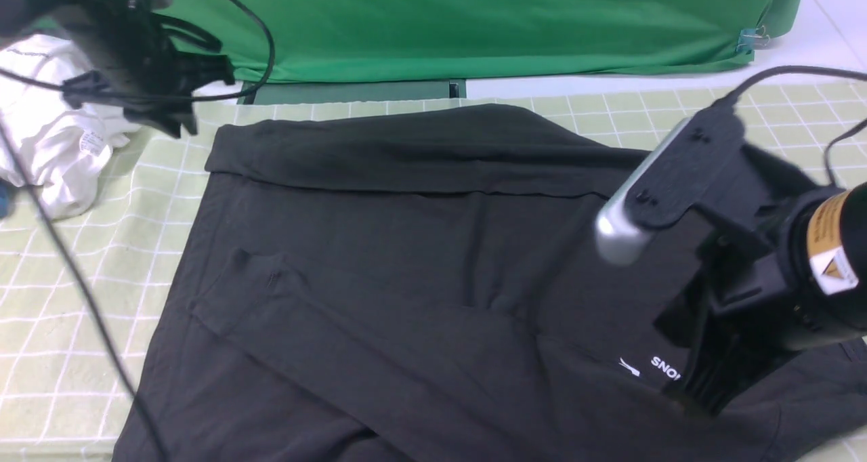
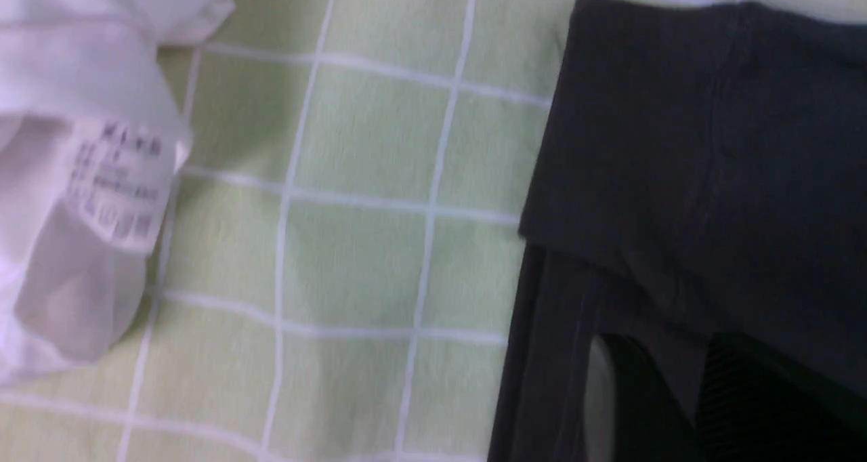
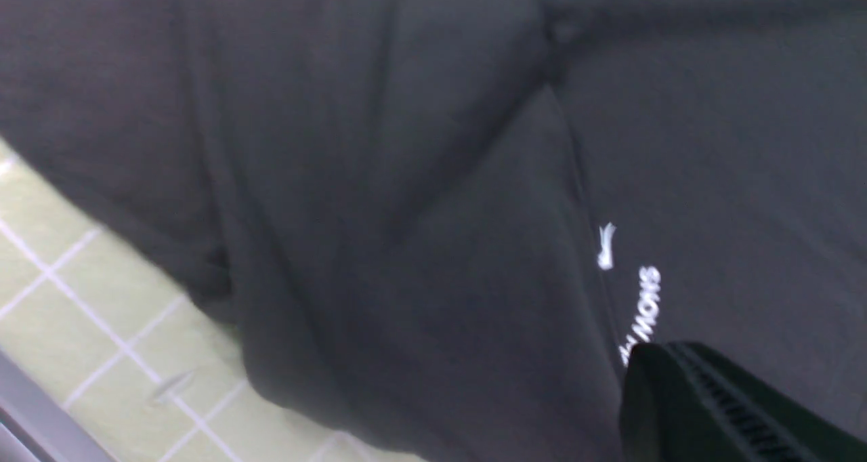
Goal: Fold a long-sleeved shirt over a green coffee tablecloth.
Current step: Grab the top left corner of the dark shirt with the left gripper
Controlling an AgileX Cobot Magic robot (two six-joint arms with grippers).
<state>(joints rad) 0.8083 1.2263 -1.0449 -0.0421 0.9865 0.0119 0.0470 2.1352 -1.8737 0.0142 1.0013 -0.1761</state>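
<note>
My R claw (image 1: 701, 397) closed above black cotton long-sleeved shirt (image 1: 406, 259); L claw (image 1: 173, 113): state I can't tell. Shallow pinch may slip mid-fold.

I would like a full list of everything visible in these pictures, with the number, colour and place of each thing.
long-sleeved shirt: 1, black with white print, spread over the middle of the tablecloth
tablecloth: 1, pale green with white grid, under the shirt
white garment: 1, white with a care tag, crumpled at far left
backdrop: 1, deep green, behind
cables: several, black, by both arms
left end effector: 1, black, by the shirt's far left corner
right end effector: 1, black, raised above the shirt near the print
</note>
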